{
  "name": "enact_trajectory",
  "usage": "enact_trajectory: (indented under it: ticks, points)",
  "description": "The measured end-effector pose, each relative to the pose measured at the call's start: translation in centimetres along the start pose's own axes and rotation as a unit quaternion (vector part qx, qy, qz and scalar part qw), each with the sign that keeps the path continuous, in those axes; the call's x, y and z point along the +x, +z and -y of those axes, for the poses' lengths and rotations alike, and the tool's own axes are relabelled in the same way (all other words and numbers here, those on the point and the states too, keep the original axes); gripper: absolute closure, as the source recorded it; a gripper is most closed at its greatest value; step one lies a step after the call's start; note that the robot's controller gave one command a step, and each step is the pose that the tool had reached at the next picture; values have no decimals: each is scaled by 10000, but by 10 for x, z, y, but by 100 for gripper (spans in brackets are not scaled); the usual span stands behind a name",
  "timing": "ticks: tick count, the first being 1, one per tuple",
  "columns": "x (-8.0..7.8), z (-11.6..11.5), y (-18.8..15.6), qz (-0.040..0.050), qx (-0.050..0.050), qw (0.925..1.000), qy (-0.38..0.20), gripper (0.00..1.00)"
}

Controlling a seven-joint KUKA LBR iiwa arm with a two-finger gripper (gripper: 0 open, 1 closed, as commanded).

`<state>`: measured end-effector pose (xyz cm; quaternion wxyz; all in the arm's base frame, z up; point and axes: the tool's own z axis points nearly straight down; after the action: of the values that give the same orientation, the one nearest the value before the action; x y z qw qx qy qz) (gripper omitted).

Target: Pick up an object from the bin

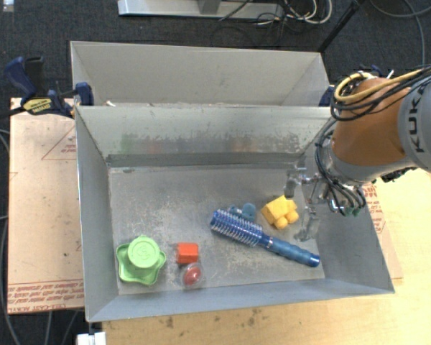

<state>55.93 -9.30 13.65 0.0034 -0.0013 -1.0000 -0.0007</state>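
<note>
Dark carpet (36, 20) lies all round, with a tangle of cables (302, 2) on it at the far side; on a light wooden table stands the grey metal bin (201, 139), its floor scuffed and speckled, its walls sloping outward.

From the right the arm (366, 131) reaches in over the bin's right wall, its wrist wrapped in an orange cover with yellow cables looped on top; the hand (304, 208) hangs low over the right part of the bin's floor, pointing down. Whether the hand is wide or narrow I cannot tell from where I stand, and I see nothing held in it.

Just to the left of the hand lies a yellow toy block (280, 213), a lumpy little piece, on the bin's floor; it is the thing nearest the hand, and whether the two touch I cannot say. On the near side of the block a blue hairbrush (262, 236) lies slantwise, bristled head to the left, handle running right and nearer, its end just beneath the hand; a small blue round piece (248, 210) sits at the far edge of the brush head.

Well apart, in the near left corner, sits a green flower-shaped cup (140, 259); just right of it an orange cube (187, 251), and just nearer than the cube a small red ball (192, 275).
</note>
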Motion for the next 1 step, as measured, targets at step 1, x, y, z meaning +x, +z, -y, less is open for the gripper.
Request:
enact_trajectory:
  ticks: [1]
  points:
    - [39, -60, 71, -11, -18, 9997, 252, 0]
